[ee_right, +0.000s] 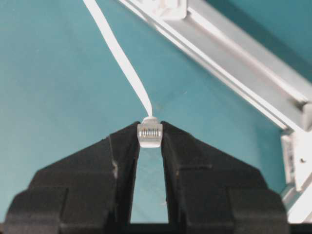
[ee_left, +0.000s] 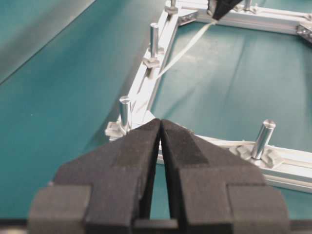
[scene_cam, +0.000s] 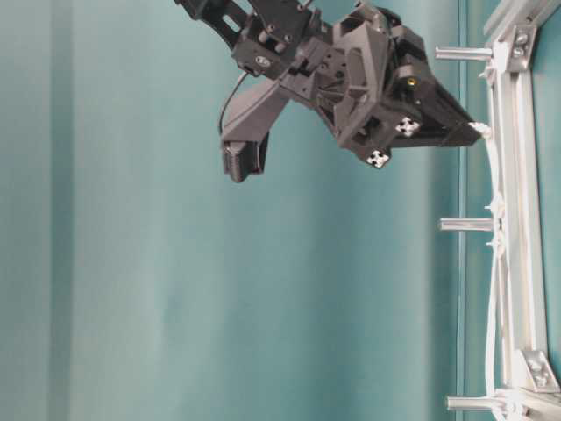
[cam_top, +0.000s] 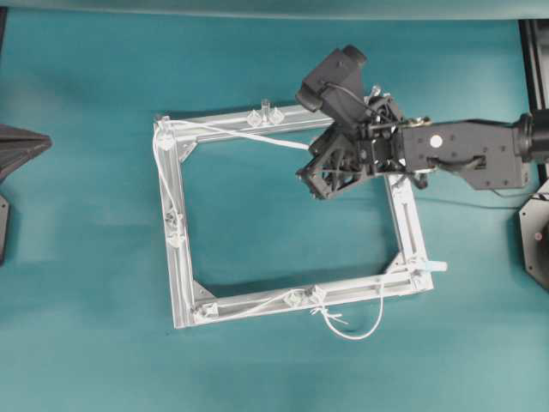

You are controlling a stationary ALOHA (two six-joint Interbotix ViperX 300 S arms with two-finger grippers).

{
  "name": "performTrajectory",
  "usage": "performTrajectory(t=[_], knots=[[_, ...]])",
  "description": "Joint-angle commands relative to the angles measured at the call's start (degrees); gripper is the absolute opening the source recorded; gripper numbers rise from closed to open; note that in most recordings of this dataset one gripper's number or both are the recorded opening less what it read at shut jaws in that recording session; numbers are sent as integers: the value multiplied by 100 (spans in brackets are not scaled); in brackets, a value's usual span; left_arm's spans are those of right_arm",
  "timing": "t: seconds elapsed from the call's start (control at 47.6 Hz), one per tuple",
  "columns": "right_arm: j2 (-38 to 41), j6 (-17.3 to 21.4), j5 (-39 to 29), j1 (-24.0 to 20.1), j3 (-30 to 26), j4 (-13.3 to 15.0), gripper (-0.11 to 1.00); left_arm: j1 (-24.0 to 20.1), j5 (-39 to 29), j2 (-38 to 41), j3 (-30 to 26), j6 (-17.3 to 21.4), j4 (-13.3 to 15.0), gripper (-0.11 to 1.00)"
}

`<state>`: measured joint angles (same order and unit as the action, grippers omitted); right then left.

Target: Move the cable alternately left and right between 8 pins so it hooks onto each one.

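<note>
The white cable runs along the bottom and left rails of the silver frame, past pins, then slants across the opening from the top-left corner. Its small plug end is pinched between the tips of my right gripper, which hovers over the frame's upper right. In the table-level view the right gripper is close beside the rail, between two pins. My left gripper is shut on nothing, short of a corner pin, at the overhead view's left edge.
A loose loop of cable lies on the teal cloth below the bottom rail. A pale blue strip sticks out at the frame's lower right corner. Dark arm bases stand at the right edge.
</note>
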<state>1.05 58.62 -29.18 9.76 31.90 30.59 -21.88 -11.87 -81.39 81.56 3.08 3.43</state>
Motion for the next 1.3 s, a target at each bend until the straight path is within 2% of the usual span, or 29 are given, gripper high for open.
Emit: performTrajectory(t=[0.0,0.105,0.252,0.525,0.714,1.008,1.197,1.281], knots=[[-158,-97,0,70,-26,105,15,-26,26,53,-79,-26,-26,8],[-211,-237,-62,158,105,264,15,-26,26,62,-79,-26,-26,8],[-483,-202,-62,220,396,510,15,-18,26,53,-79,-26,-26,8],[-1292,-202,-105,334,1046,747,15,-26,26,62,-79,-26,-26,8],[-1661,-264,-70,800,1547,853,15,-26,26,53,-79,-26,-26,8],[-1441,-624,633,1389,1600,1354,15,-26,26,62,-79,-26,-26,8],[-1380,-694,519,1485,1573,1934,15,-26,26,62,-79,-26,-26,8],[-1468,-694,466,1485,1547,2101,15,-26,26,62,-79,-26,-26,8]])
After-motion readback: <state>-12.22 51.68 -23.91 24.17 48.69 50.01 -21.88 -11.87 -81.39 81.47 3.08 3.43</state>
